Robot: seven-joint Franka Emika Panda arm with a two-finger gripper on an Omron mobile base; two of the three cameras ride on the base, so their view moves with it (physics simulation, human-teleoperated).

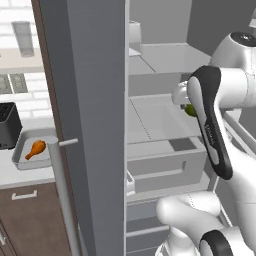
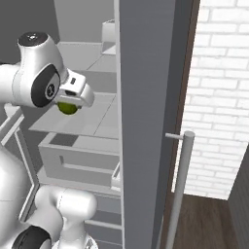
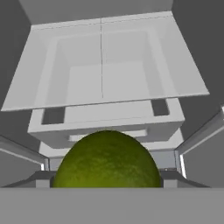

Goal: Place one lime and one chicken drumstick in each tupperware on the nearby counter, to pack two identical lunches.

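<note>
Gripping a lime (image 2: 68, 108) between its fingers inside the open fridge, above the glass shelf (image 2: 97, 121), the hand (image 2: 73, 99) must carry it out leftward to the counter (image 1: 25, 175), where a tupperware (image 1: 22, 155) already holds a drumstick (image 1: 36, 149).

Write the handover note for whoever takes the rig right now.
Gripper: shut on the lime, lifted just above the open fridge's shelf.
Drumstick: already lying in a grey tupperware on the counter left of the fridge door.
Done: one drumstick packed, one lime picked.
Left: carry this lime out to the counter; the second container and the other lime and drumstick are not visible from here.
</note>
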